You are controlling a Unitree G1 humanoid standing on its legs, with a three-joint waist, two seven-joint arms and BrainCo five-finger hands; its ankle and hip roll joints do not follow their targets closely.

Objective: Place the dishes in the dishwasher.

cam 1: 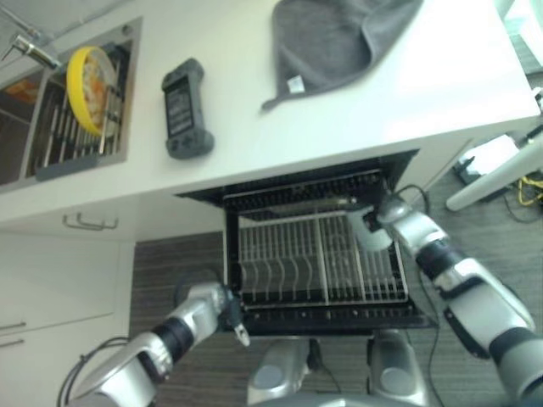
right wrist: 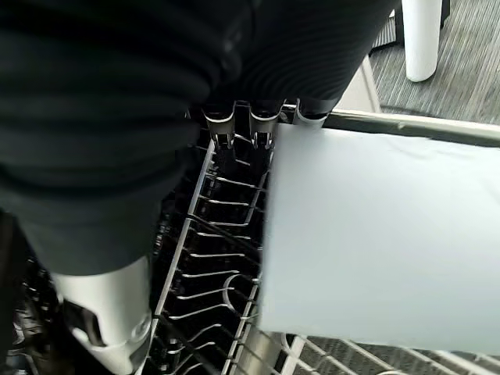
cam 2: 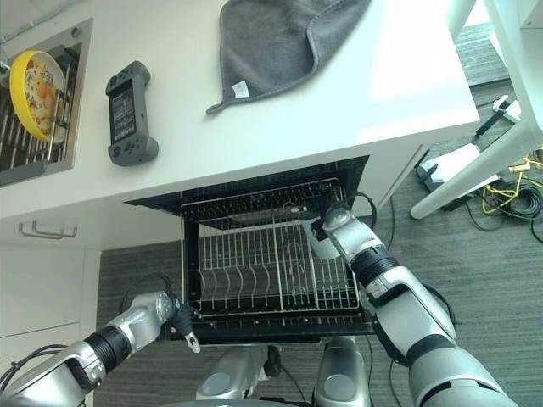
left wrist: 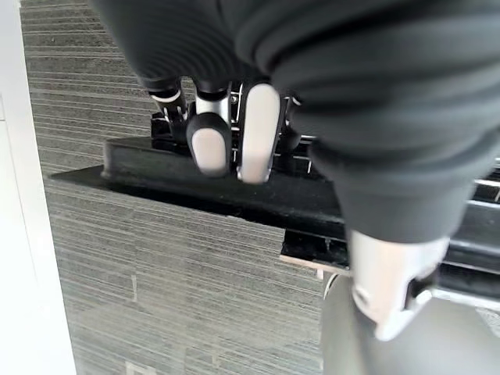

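Pale cup (right wrist: 375, 234) held upright over the pulled-out dishwasher rack (cam 1: 318, 259), at about 2 o'clock of the rack, near its back right corner. Right hand (cam 2: 329, 227): fingers (right wrist: 262, 125) curled over the cup's rim and pinching it, as the right wrist view shows, with the wire tines of the rack directly beneath. Rack drawn out from the dark dishwasher opening under the white bench (cam 1: 237, 102); its divider rows run front to back. Left hand (cam 1: 227, 309) at 8 o'clock of the rack, at the front left corner; in the left wrist view its fingers (left wrist: 234, 141) lie pressed together and bent down against the dark front edge of the rack frame, and whether they actually grip it cannot be told.

On the bench: grey cloth (cam 1: 339, 38) at 12 o'clock, one corner hanging toward the front edge; dark handheld controller (cam 1: 184, 108) at 10 o'clock of the rack. Sink (cam 1: 81, 144) at the far 10 o'clock corner, holding a yellow dish (cam 1: 89, 87) that stands on edge in a drying grid.
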